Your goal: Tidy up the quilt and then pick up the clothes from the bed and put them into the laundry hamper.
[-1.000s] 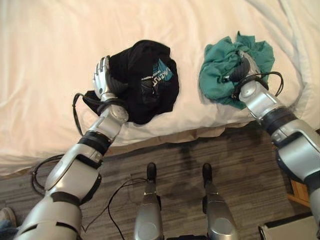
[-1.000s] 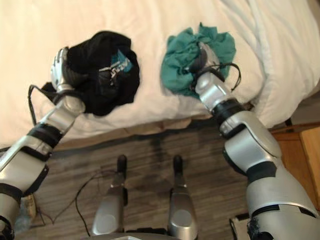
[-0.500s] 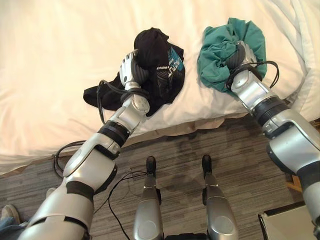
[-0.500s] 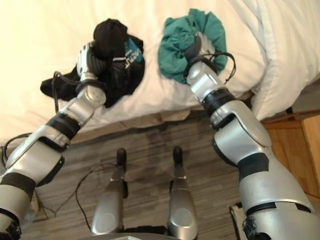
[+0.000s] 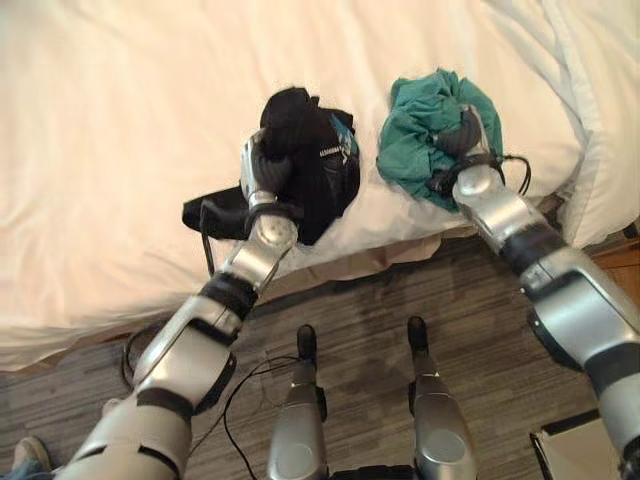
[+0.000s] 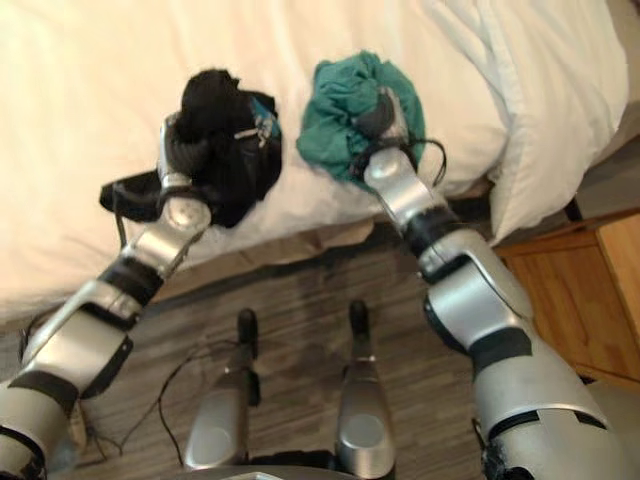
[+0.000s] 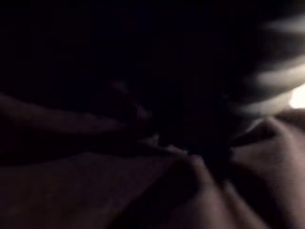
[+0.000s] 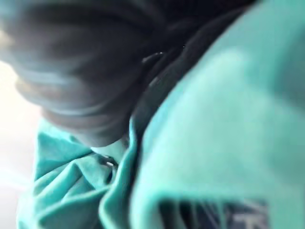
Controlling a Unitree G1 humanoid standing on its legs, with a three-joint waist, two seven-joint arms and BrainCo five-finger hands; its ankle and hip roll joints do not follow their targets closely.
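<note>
Hands: left hand [image 5: 262, 166] clutches bunched black garment [image 5: 318, 178], right hand [image 5: 462, 135] buried in teal garment [image 5: 415, 140], gripping it.

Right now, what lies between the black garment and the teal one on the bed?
Only a bare strip of the cream quilt; the black garment and teal garment lie apart, seen from both eye views.

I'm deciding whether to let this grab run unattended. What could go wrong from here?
1. The left hand has bunched up only the upper part of the black garment; a dark flap trails flat on the quilt, so it may drag or slip loose on lifting.
2. The right hand is buried in the teal garment, its grip closed but how secure a hold it has unclear, so the bundle may drop.
3. Both garments lie near the bed's edge, so a slip likely lands on the floor.
</note>
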